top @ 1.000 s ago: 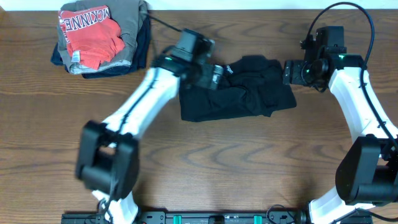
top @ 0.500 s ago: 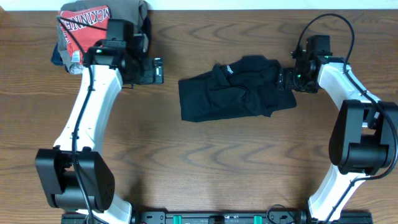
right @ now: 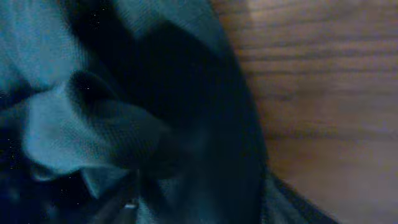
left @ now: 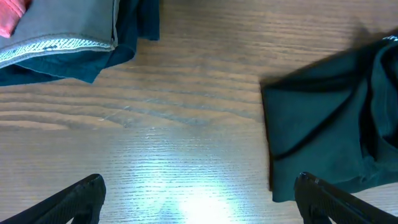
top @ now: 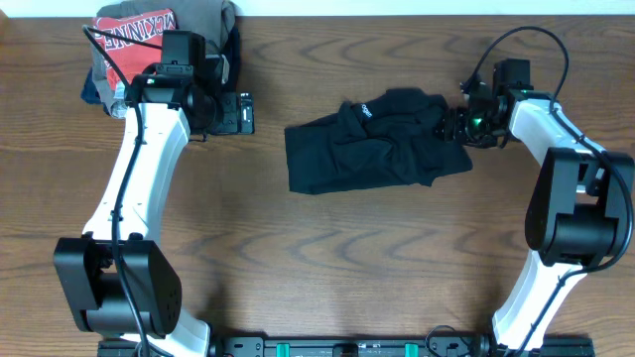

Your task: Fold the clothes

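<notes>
**Black garment unfolded, with only one gripper at the cloth**

Nearest the arm bases, the table (top: 347, 278) is bare wood. Further in, the black garment (top: 377, 139) is spread across the middle. Its left half is laid fairly flat with a straight edge, and its right half is bunched into thick folds.

The right gripper (top: 448, 127) is pressed against that bunched right end. In its own wrist view most of the frame is filled by dark, rumpled cloth (right: 124, 124) and both fingertips show dimly at the bottom edge, not yet closed on the fabric.

The left gripper (top: 236, 112) is held over bare wood, well apart from the garment's left edge. In its wrist view the two fingers (left: 81, 196) are spread wide, with nothing between them.

Furthest back, at the left corner, a pile of folded clothes (top: 164, 55) is stacked, with a red shirt on top.

Several faults can be expected from here. If several layers are pinched at the bunched end, the whole garment is likely to be dragged across the table rather than one edge being lifted. With the left edge unheld, nothing anchors the cloth against such a pull. The left gripper is also close to the finished pile, which could be clipped and toppled by a careless swing.
</notes>
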You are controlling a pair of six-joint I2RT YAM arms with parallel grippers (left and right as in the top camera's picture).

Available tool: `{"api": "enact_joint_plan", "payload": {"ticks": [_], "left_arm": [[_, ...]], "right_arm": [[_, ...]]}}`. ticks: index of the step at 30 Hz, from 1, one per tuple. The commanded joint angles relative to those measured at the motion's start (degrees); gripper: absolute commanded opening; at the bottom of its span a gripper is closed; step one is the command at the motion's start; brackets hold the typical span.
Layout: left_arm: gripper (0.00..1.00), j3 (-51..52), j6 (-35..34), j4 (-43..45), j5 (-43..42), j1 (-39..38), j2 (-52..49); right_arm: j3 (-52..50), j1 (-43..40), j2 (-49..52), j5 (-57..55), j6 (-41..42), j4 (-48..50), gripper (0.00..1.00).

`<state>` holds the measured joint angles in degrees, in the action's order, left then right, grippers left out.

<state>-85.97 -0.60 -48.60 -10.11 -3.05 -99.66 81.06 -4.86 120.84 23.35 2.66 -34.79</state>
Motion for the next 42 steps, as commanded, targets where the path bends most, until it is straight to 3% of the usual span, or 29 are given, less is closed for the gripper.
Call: {"api": "enact_joint_plan", "payload": {"ticks": [1,5,7,16,25,33,42], "left_arm": [[0.98,-0.6,1.0,-0.2,0.5,0.2,0.0],[0.98,-0.6,1.0,-0.2,0.5,0.2,0.0],[0.98,-0.6,1.0,-0.2,0.5,0.2,0.0],[0.98,-0.6,1.0,-0.2,0.7,0.2,0.0],[0.98,-0.6,1.0,-0.3,0.7,0.1,0.0],[0.98,-0.6,1.0,-0.2,0.7,0.1,0.0],[0.98,-0.6,1.0,0.3,0.7,0.2,0.0]], "right_arm": [[-0.9,-1.4,4.1,3.5,0.2,-0.8,0.39],[-0.9,-3.2,4.1,4.3,0.3,-0.1,0.06],[-0.9,-4.6,4.1,4.6,0.2,0.2,0.01],[1.6,-16.0,1.0,11.7,-3.1,-0.8,0.01],[13.1,-19.3,-3.3,13.3,-11.2,-14.4,0.01],[25.2,-11.3,-7.1,13.3,-11.9,-24.5,0.01],[29.1,8.8,-8.4,5.8,-8.1,-24.6,0.01]]}}
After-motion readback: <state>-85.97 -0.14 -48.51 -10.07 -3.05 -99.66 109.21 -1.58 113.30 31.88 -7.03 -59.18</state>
